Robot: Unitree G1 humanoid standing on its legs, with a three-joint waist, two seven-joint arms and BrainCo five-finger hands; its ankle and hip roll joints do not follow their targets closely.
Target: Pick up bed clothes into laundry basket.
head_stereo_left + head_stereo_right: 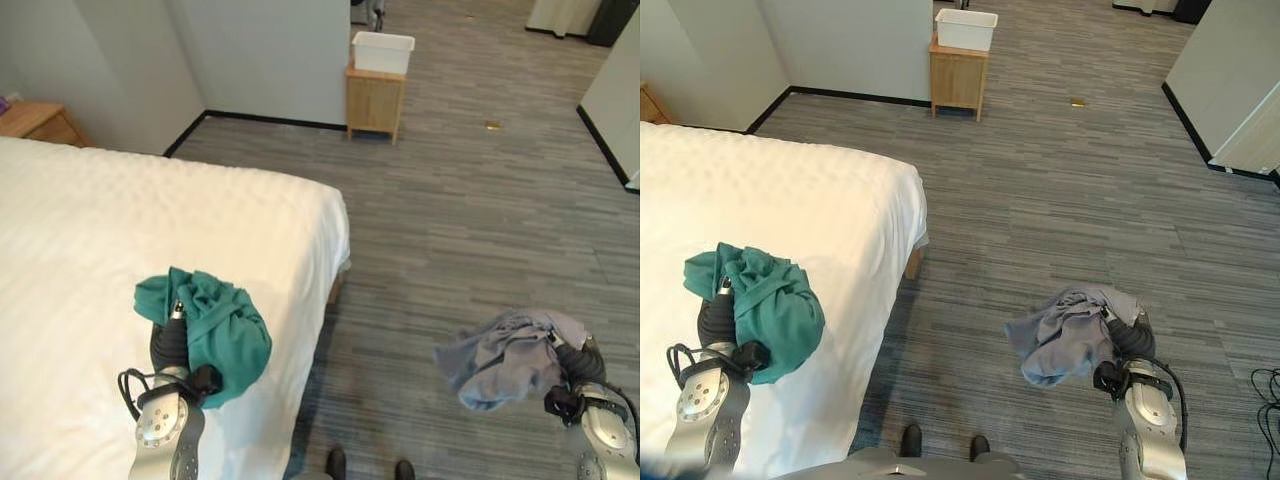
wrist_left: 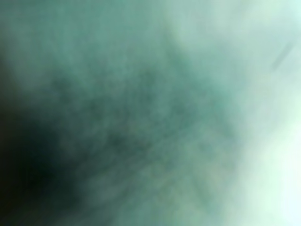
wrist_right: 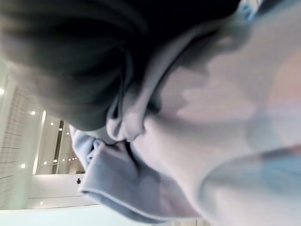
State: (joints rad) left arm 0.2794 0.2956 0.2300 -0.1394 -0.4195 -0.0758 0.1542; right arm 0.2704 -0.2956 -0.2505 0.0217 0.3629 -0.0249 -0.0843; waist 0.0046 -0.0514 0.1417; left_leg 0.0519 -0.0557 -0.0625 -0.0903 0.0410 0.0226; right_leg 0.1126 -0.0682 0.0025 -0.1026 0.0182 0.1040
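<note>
Nearest, at lower left, the left hand (image 1: pixel 172 335) is raised over the near edge of the bed (image 1: pixel 90 230) with a green cloth (image 1: pixel 215 325) bunched over and around it. A dark-tipped finger pokes up through the folds; the fingers are curled shut on the cloth. The left wrist view is pressed against green fabric.

At lower right, the right hand (image 1: pixel 1128 340) is up over the grey floor (image 1: pixel 470 190), beside the bed and well apart from it, with a grey cloth (image 1: pixel 1065 335) draped over it and hanging toward the middle. The right wrist view shows grey folds close against the dark cover; the fingers are closed on the cloth.

The bed's white sheet stretches away to the left.

Farther off, against the wall, a small wooden stand (image 1: pixel 375 100) carries a white basket (image 1: pixel 382 52), well away from both cloths.
</note>
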